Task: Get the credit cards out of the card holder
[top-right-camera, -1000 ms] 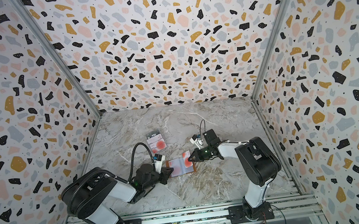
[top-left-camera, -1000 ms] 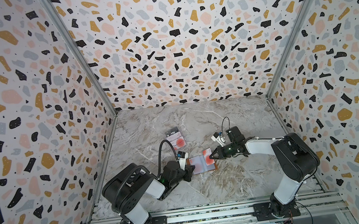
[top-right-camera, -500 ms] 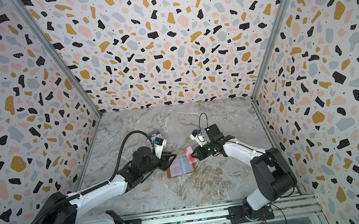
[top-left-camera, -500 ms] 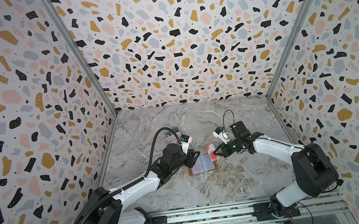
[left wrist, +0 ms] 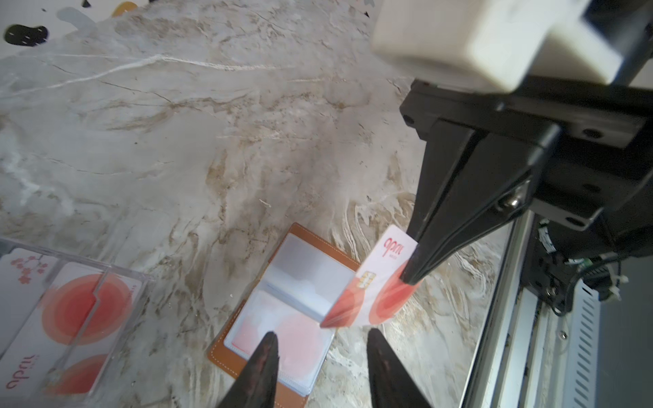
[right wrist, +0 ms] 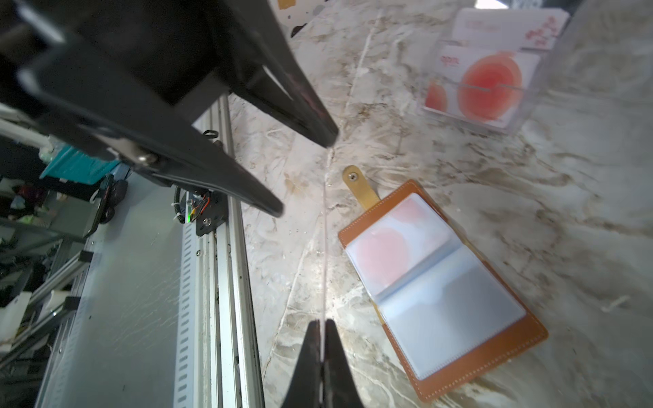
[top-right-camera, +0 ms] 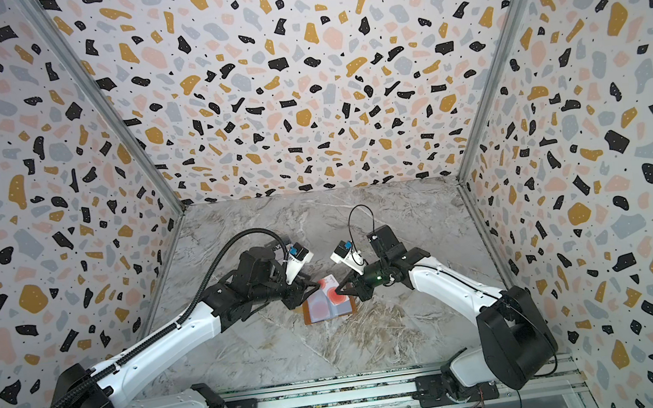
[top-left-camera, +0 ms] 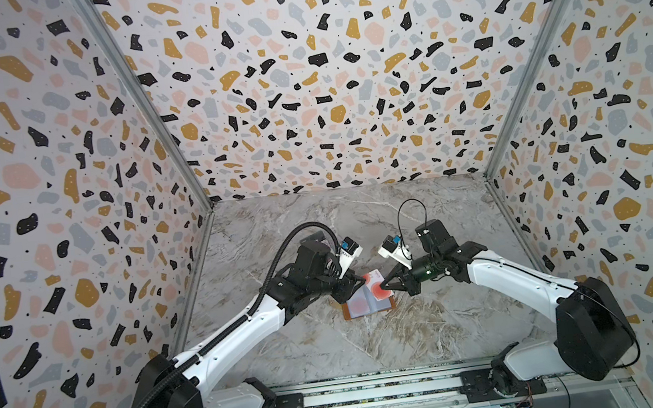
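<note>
Card holder (top-left-camera: pixel 368 308) lies spread flat on the marble table (top-left-camera: pixel 333 351), between the two arms, in both top views (top-right-camera: pixel 328 310). I see the right pincer (top-left-camera: pixel 385 286) clamped on a white credit card (top-left-camera: pixel 374 287) with a red circle, held tilted well above the holder's far side. The left pincer (top-left-camera: pixel 355 284) hovers just beside that card on the opposite side. From here I cannot tell how its jaws stand.

Left wrist view. The left pincer (left wrist: pixel 322 333) has its jaws wide apart with nothing between them, hanging over one end of the card holder (left wrist: pixel 226 355). The credit card (left wrist: pixel 383 272) stands slanted, clear of the sleeves, well above the holder. The right pincer (left wrist: pixel 411 277) grips its edge at a red circle. One sleeve shows a sleeved card (left wrist: pixel 300 335), pale red through the plastic, and the other sleeve reads plain grey. Off to the side sits a clear case (left wrist: pixel 116 273) holding white cards (left wrist: pixel 84 307) with red circles.

Right wrist view. The right pincer (right wrist: pixel 321 323) is closed tight on the credit card (right wrist: pixel 324 247), seen edge-on as a thin line. The card holder (right wrist: pixel 530 335) lies flat beside it, with its brown snap strap (right wrist: pixel 357 183) sticking out from one end. The two fingers of the left pincer (right wrist: pixel 305 176) stand apart and touch nothing. The clear case (right wrist: pixel 544 70) rests well apart from the holder.
</note>
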`<action>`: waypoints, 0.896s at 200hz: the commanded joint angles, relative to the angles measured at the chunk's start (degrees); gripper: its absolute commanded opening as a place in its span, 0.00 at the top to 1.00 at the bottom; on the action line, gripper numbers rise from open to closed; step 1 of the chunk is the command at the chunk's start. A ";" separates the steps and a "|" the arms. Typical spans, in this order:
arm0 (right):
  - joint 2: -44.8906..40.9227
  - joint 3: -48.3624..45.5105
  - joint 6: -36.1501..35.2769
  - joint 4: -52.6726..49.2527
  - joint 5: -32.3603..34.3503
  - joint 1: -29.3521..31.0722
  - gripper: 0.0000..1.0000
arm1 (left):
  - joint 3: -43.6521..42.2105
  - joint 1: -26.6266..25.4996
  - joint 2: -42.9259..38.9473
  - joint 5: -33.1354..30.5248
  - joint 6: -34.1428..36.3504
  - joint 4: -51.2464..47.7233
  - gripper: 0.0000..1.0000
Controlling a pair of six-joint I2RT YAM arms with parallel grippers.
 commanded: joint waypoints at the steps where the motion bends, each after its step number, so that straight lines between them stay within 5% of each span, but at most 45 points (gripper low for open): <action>1: -1.20 2.02 -5.42 -2.98 -1.92 1.61 1.00 | 2.68 0.75 -0.39 6.30 5.26 -4.70 0.57; 42: -0.67 2.85 -8.27 -3.42 -2.09 3.89 1.00 | 4.73 1.34 -0.28 9.31 8.21 -8.01 0.61; 179: -2.24 1.81 -8.56 0.53 0.01 3.83 0.98 | 4.50 2.68 1.11 25.68 9.76 -6.79 0.99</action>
